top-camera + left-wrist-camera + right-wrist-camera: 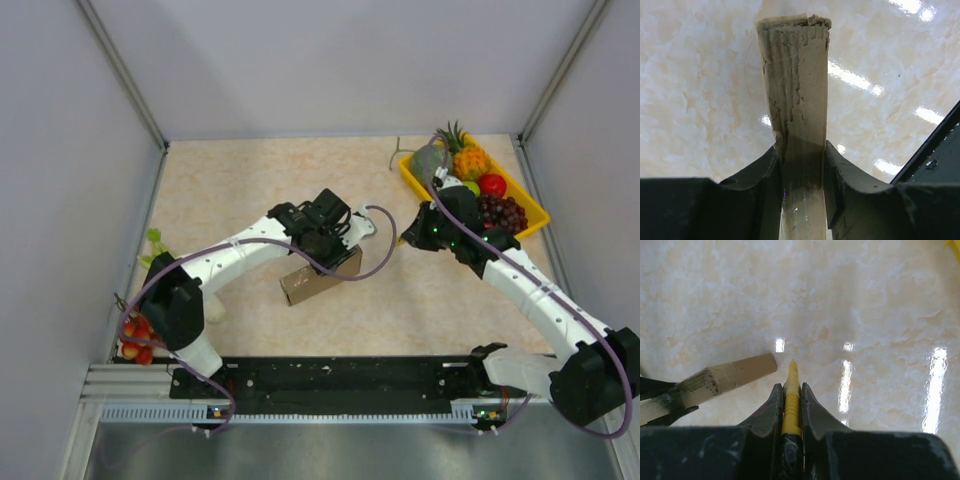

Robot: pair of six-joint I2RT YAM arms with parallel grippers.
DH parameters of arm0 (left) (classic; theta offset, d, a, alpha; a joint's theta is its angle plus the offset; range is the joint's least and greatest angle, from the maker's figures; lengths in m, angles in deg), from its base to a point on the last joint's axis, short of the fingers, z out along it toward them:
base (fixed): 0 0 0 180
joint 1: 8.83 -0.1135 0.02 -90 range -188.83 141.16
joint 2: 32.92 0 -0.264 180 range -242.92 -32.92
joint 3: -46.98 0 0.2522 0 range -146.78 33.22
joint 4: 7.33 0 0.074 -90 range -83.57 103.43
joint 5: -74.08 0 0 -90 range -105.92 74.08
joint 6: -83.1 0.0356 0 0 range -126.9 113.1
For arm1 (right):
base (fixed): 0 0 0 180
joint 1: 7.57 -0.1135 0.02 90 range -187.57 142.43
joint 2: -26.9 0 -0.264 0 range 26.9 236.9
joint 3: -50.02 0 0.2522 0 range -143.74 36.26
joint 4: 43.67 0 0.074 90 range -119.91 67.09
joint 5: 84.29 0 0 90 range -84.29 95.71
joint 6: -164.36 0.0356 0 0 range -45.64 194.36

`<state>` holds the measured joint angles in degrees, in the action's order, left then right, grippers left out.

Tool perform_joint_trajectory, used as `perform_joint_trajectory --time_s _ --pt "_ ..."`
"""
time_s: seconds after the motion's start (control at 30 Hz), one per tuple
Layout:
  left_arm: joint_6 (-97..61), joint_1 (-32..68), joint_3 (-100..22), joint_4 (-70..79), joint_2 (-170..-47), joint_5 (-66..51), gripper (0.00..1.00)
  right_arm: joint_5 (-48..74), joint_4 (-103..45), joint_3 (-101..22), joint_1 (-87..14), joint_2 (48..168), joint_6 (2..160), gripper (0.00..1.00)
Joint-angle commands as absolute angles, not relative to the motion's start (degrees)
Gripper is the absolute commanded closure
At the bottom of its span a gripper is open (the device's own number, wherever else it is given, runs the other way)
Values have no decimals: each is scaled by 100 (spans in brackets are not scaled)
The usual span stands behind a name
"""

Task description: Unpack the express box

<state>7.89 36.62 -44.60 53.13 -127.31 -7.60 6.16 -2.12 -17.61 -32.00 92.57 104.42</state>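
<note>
The express box (318, 281), a small flat brown cardboard mailer, is held off the table at mid-table. My left gripper (337, 243) is shut on it; in the left wrist view the box (797, 85) stands edge-on between the fingers of the gripper (801, 167). My right gripper (420, 236) is to the right of the box. It is shut on a thin yellow tool (791, 382) with a black handle, whose tip points forward from the gripper (790, 392). The box end (735, 372) lies just left of that tip, a little apart from it.
A yellow fruit tray (537, 207) with a pineapple, red apple and grapes stands at the back right behind my right arm. Red fruits (136, 340) and a green item (154, 243) lie at the left wall. A black rail (340, 378) runs along the near edge.
</note>
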Motion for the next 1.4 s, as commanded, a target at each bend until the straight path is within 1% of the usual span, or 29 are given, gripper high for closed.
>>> perform_joint_trajectory --time_s 0.0,0.17,0.27,0.3,0.33,0.37,0.4,0.43,0.5,0.63,0.77,0.83,0.93,1.03,1.1,1.17,1.2,1.3,1.37 --pt "930 3696 -4439 5029 -12872 -862 63 922 -653 -1604 -3042 9019 10486 100" --pt "673 3696 -4518 5143 -13083 -827 40 1054 -688 -1595 -2998 9045 10512 100" --pt "655 3696 -4527 5152 -13127 -818 36 1238 -715 -1656 -2990 9098 10521 100" --pt "620 3704 -4509 5152 -13127 -853 37 1291 -776 -1665 -2990 9098 10521 100" --pt "628 3696 -4492 5143 -13118 -880 40 1361 -820 -1656 -2990 9098 10486 100" --pt "620 3704 -4465 5108 -13101 -889 45 1449 -864 -1656 -2990 9080 10460 100" --pt "594 3696 -4387 5073 -13083 -915 56 1467 -951 -1630 -2990 9071 10442 100" --pt "576 3704 -4334 5029 -13048 -959 63 1494 -996 -1604 -2990 9036 10372 100" --pt "602 3713 -4107 4819 -12881 -1081 70 1599 -1110 -1525 -2998 8992 10301 100" --pt "751 3827 -3579 4256 -12416 -1495 75 1827 -1592 -1279 -2990 8773 10240 100" --pt "1093 3898 -3077 3553 -11863 -1680 75 2012 -1909 -945 -2998 8483 10240 100" --pt "1129 3907 -2989 3438 -11852 -1706 73 2169 -2024 -760 -2981 8325 10240 100" --pt "1323 3915 -2945 3377 -11958 -1627 74 2442 -2401 -523 -2990 8140 10240 100" --pt "1253 3924 -2796 3201 -11958 -1618 75 2689 -2727 -303 -2990 8008 10275 100" --pt "1060 3933 -2708 3157 -11949 -1688 73 2794 -2946 -146 -2990 7947 10292 100" --pt "954 3950 -2646 3139 -11967 -1680 69 2847 -3192 -39 -2998 7876 10362 100" --pt "928 3968 -2541 3087 -11958 -1680 63 2882 -3272 39 -2990 7876 10380 100" --pt "831 4003 -2322 2911 -11853 -1680 55 2909 -3422 58 -2990 7955 10442 100" --pt "735 4012 -2268 2893 -11852 -1654 52 2935 -3500 14 -2998 8016 10459 100"
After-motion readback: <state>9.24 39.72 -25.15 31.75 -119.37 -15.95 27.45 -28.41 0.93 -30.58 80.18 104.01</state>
